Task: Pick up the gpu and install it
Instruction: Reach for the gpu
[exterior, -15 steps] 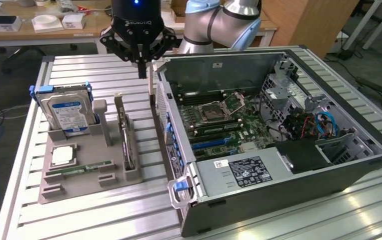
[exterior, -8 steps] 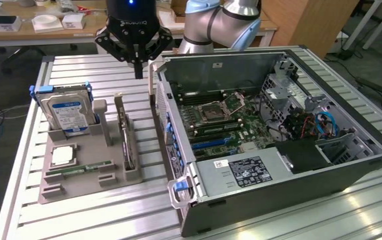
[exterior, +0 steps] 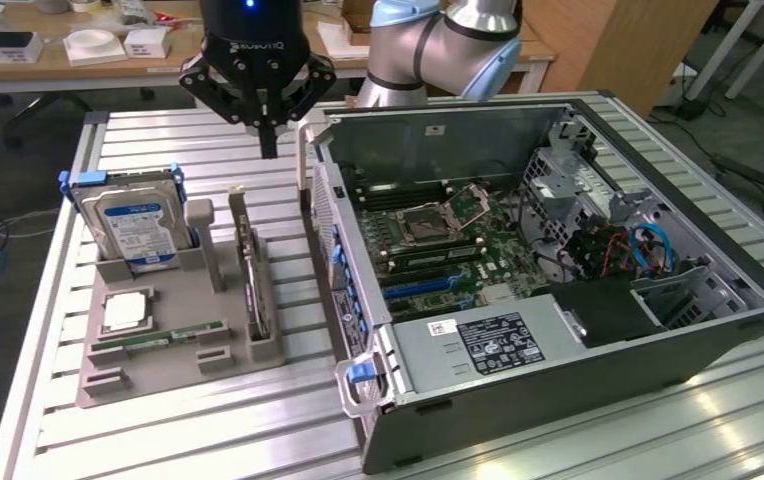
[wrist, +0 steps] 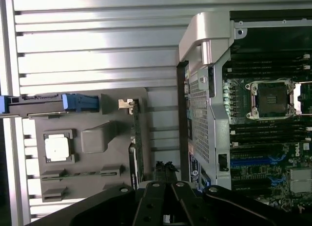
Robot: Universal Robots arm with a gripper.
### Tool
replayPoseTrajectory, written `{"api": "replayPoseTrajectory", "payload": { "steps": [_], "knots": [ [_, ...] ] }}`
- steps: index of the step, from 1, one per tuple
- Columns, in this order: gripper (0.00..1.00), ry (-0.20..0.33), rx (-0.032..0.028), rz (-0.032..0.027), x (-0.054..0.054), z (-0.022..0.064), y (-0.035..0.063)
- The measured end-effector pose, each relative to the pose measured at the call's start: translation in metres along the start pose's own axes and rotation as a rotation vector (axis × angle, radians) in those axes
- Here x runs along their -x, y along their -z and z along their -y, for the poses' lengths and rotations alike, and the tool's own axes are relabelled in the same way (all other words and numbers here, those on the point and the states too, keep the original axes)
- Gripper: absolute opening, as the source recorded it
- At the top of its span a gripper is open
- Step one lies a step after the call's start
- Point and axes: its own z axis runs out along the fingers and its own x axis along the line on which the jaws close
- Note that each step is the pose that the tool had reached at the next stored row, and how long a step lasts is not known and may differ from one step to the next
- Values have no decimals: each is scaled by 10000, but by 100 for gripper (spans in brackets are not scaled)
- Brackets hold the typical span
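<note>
Exterior view: stood high off the tabletop, looked down obliquely, moderately near.
Wrist view: looked straight down past the gripper, close.
Shared: grey holder, open case.

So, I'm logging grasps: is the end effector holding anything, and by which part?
Nothing: the shut end effector is empty; the gpu stands in its holder.

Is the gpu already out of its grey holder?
No, the gpu stands on edge in the grey holder, clear of the gripper.

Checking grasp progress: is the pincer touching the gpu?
Apart. The exterior view shows the shut pincer hanging clear of the gpu, with bare table slats visible between them.
</note>
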Motion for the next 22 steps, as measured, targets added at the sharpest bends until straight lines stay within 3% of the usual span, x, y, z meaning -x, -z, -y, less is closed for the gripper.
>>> {"api": "replayPoseTrajectory", "payload": {
  "steps": [22],
  "knots": [
    [10, 0, 0, -1, -229, 17, 6]
  ]
}}
